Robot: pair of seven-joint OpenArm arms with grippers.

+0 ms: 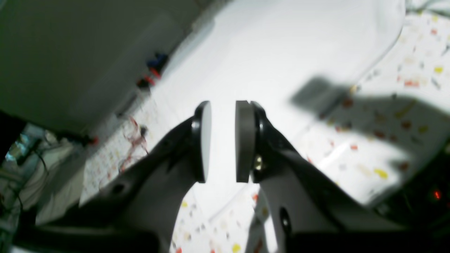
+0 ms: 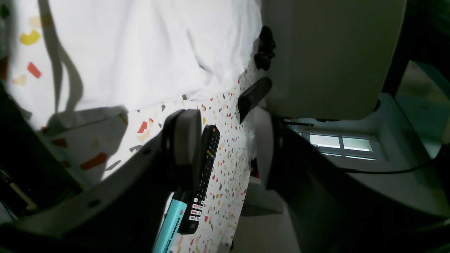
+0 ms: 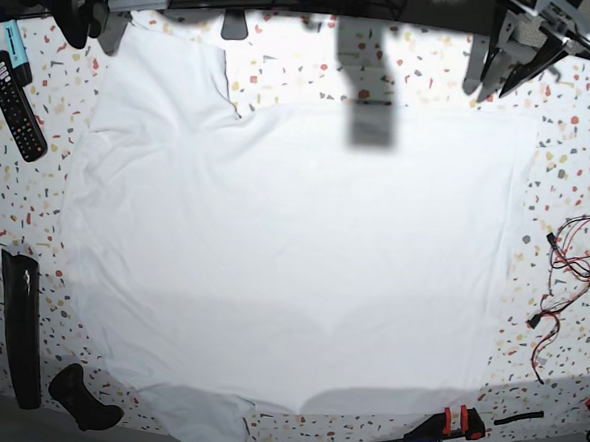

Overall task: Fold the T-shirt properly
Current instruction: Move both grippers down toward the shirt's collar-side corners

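Speckled terrazzo table point(image 3: 580, 148), brightly lit from above; lit window panes point(image 2: 339, 143) below table edge, dim surrounds

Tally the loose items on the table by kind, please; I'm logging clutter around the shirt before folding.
T-shirt: 1
Remote control: 1
Teal marker: 1
Bar clamp: 1
Red-and-black wire bundle: 1
Black objects at one edge: 2
Total: 7

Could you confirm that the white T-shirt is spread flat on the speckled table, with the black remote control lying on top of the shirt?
Not quite. The T-shirt is indeed spread flat on the speckled table, but the black remote control lies on the bare tabletop beside the shirt, clear of its edge, not on it. The base view shows this plainly.
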